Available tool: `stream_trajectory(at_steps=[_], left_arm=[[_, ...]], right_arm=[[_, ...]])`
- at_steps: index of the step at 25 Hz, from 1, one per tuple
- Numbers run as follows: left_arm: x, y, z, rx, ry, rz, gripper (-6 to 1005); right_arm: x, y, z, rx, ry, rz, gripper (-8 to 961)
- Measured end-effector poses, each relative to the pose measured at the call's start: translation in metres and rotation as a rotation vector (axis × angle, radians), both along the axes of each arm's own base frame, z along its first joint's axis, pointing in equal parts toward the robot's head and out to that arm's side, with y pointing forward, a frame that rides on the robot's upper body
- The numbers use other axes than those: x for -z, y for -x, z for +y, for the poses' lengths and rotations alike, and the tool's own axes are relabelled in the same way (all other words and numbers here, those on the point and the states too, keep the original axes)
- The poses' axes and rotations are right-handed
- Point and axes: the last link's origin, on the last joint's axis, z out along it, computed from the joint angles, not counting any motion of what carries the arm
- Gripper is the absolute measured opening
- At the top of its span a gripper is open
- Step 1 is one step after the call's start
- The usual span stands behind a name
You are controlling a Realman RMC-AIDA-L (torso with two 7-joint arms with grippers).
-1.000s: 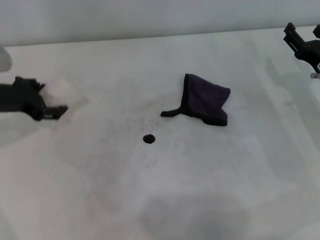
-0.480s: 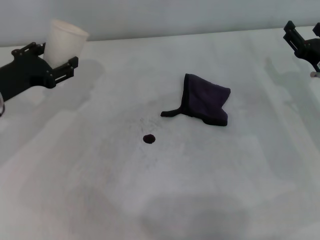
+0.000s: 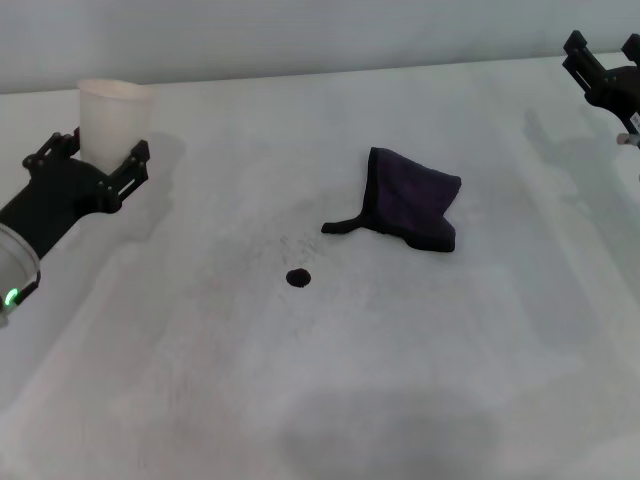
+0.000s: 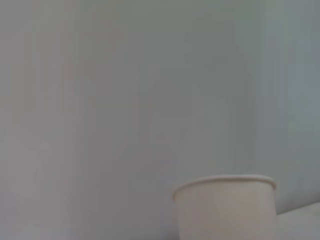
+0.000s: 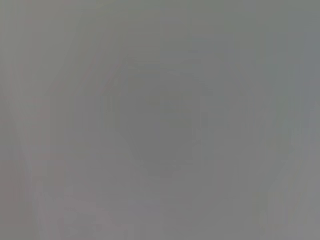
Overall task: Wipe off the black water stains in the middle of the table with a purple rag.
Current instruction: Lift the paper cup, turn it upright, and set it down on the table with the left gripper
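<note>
The purple rag (image 3: 410, 200) lies crumpled on the white table (image 3: 400, 380), right of centre, with its thin strip tail pointing left. The black water stain (image 3: 297, 277) is a small round spot to the rag's near left, with faint grey specks above it. My left gripper (image 3: 100, 150) is at the far left, its fingers on either side of the base of an upright white paper cup (image 3: 113, 118), which also shows in the left wrist view (image 4: 225, 207). My right gripper (image 3: 603, 55) is open and empty at the far right back edge, away from the rag.
A grey wall runs behind the table's back edge. The right wrist view shows only plain grey. A large faint shadow patch lies on the table at the near middle.
My left gripper swung up and back with the white cup, then moved a little leftward. The right gripper shifted slightly. Rag and stain have not moved.
</note>
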Motion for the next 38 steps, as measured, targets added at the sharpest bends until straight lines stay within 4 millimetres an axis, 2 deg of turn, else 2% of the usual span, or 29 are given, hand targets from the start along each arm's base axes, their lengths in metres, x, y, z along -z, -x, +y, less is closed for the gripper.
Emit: stream_trajectory(at_steps=[13, 27, 38], left_arm=[[0.022, 0.017, -0.028, -0.089, 0.047, -0.019, 741], [0.025, 0.033, -0.047, -0.140, 0.062, -0.012, 741], [0.029, 0.037, -0.054, -0.146, 0.072, 0.008, 765]], right_arm=[[0.002, 0.004, 0.003, -0.008, 0.006, 0.003, 870], [0.006, 0.004, 0.001, -0.016, 0.028, -0.006, 870], [0.006, 0.004, 0.001, -0.013, 0.029, -0.007, 869]])
